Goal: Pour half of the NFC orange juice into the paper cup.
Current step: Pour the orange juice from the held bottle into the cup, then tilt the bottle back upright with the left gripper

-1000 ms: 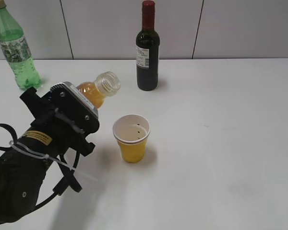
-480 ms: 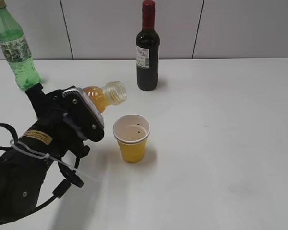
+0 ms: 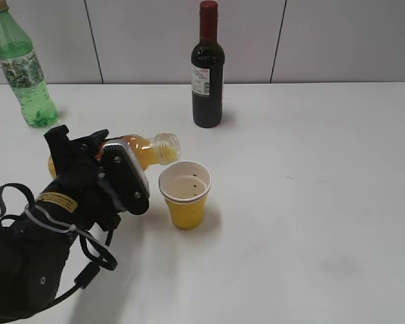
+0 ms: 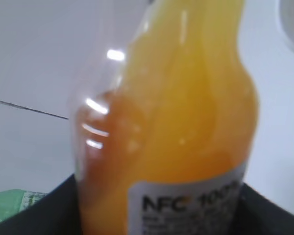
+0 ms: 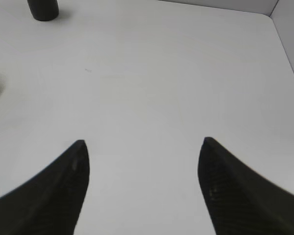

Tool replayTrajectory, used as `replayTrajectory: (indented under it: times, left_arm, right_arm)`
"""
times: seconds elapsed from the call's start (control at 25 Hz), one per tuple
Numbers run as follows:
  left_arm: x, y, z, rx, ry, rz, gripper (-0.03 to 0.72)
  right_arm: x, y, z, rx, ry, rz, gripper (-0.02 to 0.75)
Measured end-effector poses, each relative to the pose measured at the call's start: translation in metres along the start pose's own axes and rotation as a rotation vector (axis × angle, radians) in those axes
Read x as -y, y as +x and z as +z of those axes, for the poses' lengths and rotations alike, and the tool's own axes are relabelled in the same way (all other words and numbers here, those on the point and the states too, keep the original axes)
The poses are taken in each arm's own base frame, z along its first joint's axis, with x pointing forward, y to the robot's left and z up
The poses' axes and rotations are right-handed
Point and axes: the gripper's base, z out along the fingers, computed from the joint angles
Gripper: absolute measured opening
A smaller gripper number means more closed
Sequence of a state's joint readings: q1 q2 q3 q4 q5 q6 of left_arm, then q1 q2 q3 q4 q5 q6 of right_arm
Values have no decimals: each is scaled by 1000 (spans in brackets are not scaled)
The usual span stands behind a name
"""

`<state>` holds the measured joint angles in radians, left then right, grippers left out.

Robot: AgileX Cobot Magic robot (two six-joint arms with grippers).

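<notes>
My left gripper [image 3: 98, 169] is shut on the NFC orange juice bottle [image 3: 148, 150], which lies nearly level with its open neck pointing right, just above and left of the rim of the yellow paper cup [image 3: 184, 195]. The cup stands upright on the white table, white inside. In the left wrist view the bottle [image 4: 181, 122] fills the frame, orange liquid reaching toward the neck, the label reading NFC; black jaws show on both sides of it [image 4: 161, 210]. My right gripper [image 5: 143, 147] is open and empty over bare table; it does not show in the exterior view.
A dark wine bottle [image 3: 207, 67] stands at the back middle; its base shows in the right wrist view [image 5: 43, 9]. A green soda bottle [image 3: 21, 67] stands at the back left. The white table [image 3: 310, 202] runs to a grey wall.
My left gripper has tipped the juice bottle further over, from tilted up to nearly level, and lowered its neck toward the cup's rim. The cup and other bottles have not moved.
</notes>
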<state>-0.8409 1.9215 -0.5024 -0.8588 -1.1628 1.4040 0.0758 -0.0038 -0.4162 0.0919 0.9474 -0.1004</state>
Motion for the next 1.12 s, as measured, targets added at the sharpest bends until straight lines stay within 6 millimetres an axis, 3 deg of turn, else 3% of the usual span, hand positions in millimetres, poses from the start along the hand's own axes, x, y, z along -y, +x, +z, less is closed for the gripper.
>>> replayTrajectory:
  times: [1.12]
  left_arm:
    - [1, -7, 12, -60, -27, 152, 466]
  right_arm:
    - [0, 0, 0, 0, 0, 0, 528]
